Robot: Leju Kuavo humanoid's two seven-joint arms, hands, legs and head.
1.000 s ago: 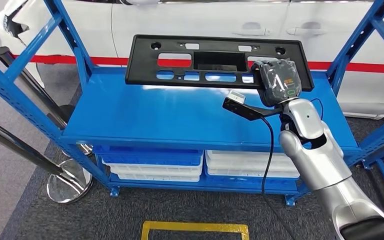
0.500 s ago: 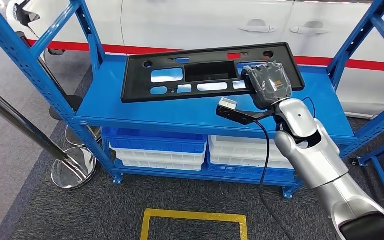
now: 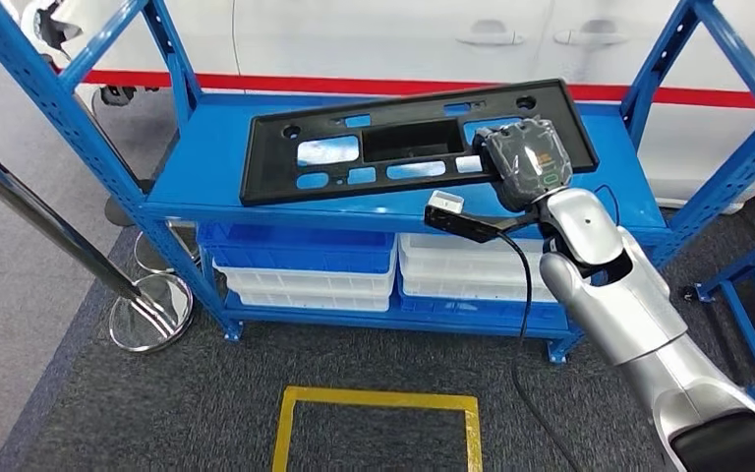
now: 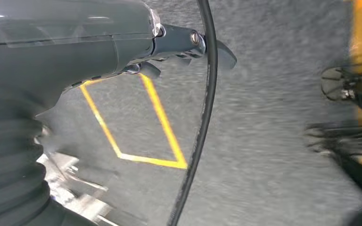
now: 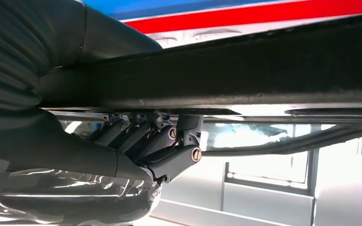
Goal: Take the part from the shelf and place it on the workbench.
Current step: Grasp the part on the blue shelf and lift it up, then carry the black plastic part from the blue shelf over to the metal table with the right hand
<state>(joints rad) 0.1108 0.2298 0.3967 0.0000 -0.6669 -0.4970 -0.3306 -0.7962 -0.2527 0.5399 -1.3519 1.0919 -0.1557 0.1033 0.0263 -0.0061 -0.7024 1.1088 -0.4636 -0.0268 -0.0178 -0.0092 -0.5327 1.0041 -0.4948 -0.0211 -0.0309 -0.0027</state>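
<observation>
Head view: we are gripping the black part (image 3: 413, 143) near its right end with our right hand (image 3: 526, 162), the part tilting above the blue shelf (image 3: 256, 202), its left end low over the shelf top. Right wrist view: our fingers (image 5: 169, 141) are curling under the part's dark edge (image 5: 264, 80), the thumb on its other side. Left wrist view: our left hand (image 4: 122, 42) is hanging over grey carpet (image 4: 264, 155), fingers curled in, holding nothing, well away from the shelf
</observation>
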